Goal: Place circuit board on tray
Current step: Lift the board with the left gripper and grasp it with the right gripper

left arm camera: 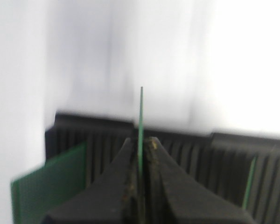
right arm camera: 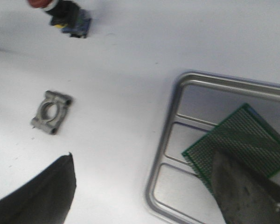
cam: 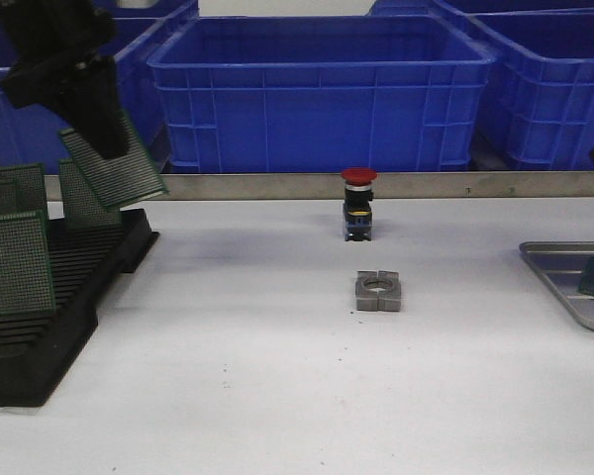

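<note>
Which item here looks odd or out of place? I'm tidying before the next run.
Two stray parts sit mid-table, belonging to neither rack nor tray: a red push button and, nearer, a grey metal clamp block. The board on the tray lies skewed to its rim.

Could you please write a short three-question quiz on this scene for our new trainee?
1. True or false: the left gripper is shut on a circuit board.
2. What already lies on the tray? A) a red push button B) a green circuit board C) a metal clamp block
3. Which two items stand on the table between the black rack and the tray?

Key
1. True; the board is pinched edge-on between the fingers, lifted above the rack.
2. B; a green board lies on the tray.
3. The red push button and the metal clamp block.
</note>
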`<state>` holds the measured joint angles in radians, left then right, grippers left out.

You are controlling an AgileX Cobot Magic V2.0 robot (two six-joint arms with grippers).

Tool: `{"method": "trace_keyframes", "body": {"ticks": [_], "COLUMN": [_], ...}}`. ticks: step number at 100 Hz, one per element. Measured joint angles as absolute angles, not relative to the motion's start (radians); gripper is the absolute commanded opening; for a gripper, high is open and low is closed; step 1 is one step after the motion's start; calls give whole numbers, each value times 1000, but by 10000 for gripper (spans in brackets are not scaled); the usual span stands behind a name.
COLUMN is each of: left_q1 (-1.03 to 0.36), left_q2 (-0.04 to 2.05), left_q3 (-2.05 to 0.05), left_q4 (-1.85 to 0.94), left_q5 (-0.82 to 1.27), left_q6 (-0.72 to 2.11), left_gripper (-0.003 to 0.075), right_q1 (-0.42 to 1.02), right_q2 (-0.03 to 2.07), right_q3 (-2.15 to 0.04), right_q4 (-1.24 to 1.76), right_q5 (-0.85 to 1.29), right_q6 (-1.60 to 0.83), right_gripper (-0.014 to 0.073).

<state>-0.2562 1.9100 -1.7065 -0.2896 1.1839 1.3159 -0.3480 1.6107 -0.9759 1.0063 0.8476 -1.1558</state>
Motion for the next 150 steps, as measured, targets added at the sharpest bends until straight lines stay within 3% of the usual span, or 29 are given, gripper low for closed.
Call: {"method": "trace_keyframes", "body": {"ticks": [28, 57, 102, 108, 114, 126, 140, 150], "left_q1": [-324, -409, -513, -513, -513, -513, -513, -513], "left_q2": [1910, 1910, 1910, 1910, 1910, 1910, 1910, 1910], "left_q3": [-1713, -1713, -1713, -1713, -1713, -1713, -1713, -1713], "left_q4": [-567, -671, -687, -687, -687, -687, -687, -687], "left_q5": [1221, 1221, 1221, 1221, 1221, 1221, 1221, 1220], "left_q6": [1316, 1316, 1316, 1316, 1316, 1316, 1316, 1320], "left_gripper": [-17, -17, -17, -17, -17, -17, -17, -10], "right_q1": [-157, 75, 199, 205, 211, 213, 213, 216], "right_q2": [1603, 1603, 1603, 1603, 1603, 1603, 1603, 1603], "right_q3": [-982, -982, -982, -982, -982, -982, -982, -982], "right_q4": [1003, 1001, 1143, 1184, 1219, 1239, 1242, 1236], "right_q5": [940, 948, 871, 861, 857, 850, 848, 864], "right_q6": [-1378, -1485, -1575, -1617, -1646, -1666, -1672, -1691], "right_gripper": [610, 610, 603, 559, 457, 171, -74, -67]}}
